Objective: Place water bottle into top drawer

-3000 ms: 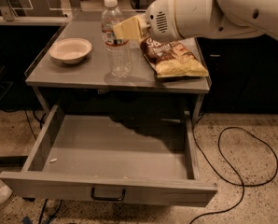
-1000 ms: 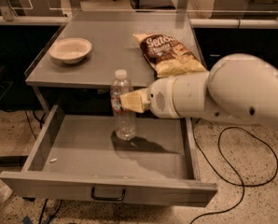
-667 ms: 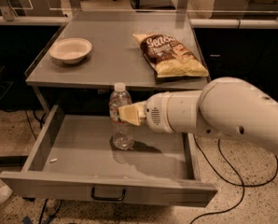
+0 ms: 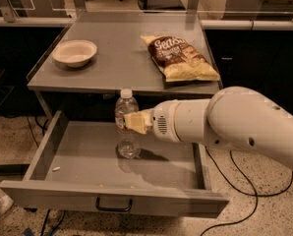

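Observation:
The water bottle [image 4: 127, 124] is clear with a white cap and stands upright inside the open top drawer [image 4: 77, 156], its base on or just above the drawer floor. My gripper [image 4: 135, 122] reaches in from the right and is shut on the bottle at its label band. The drawer is pulled out wide, with its grey front panel and dark bar handle [image 4: 114, 205] toward the camera. The white arm [image 4: 235, 124] spans the drawer's right side.
On the grey tabletop [image 4: 122, 58] above the drawer sit a white bowl [image 4: 74, 52] at the left and a chip bag [image 4: 180, 57] at the right. Black cables [image 4: 245, 181] lie on the speckled floor to the right.
The bottle was carried from the tabletop down into the drawer. In the last second it moved lower and slightly left, still held by my gripper.

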### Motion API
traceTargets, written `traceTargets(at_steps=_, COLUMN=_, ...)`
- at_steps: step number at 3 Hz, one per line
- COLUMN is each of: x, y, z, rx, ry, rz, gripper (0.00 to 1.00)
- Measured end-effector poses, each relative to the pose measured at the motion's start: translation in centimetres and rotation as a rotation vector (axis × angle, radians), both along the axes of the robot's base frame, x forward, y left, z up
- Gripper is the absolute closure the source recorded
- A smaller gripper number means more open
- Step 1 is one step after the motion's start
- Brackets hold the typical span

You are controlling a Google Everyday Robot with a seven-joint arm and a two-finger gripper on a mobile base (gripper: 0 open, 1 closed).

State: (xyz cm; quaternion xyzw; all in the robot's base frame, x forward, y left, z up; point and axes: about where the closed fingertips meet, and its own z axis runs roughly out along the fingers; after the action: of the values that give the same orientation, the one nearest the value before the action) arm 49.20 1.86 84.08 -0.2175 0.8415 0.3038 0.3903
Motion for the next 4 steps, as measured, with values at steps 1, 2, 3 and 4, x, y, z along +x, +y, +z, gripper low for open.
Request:
traceTargets(at_steps=1, x=0.4, y=1.3, z=-2.6, rx=0.018, ry=-0.001, rz=-0.024, gripper=1.00)
traceTargets(at_steps=2, x=2.7, y=0.6, z=-3.8, rx=0.019, ry=-0.071, rz=-0.105, gripper=1.00)
traceTargets(at_steps=3, x=4.0, y=0.0, z=-4.6, rx=0.014, ry=-0.123, rz=-0.158, gripper=1.00)
traceTargets(at_steps=4, x=4.7, y=-0.3, z=-5.9, rx=0.013, ry=-0.137, rz=-0.215, gripper=1.00)
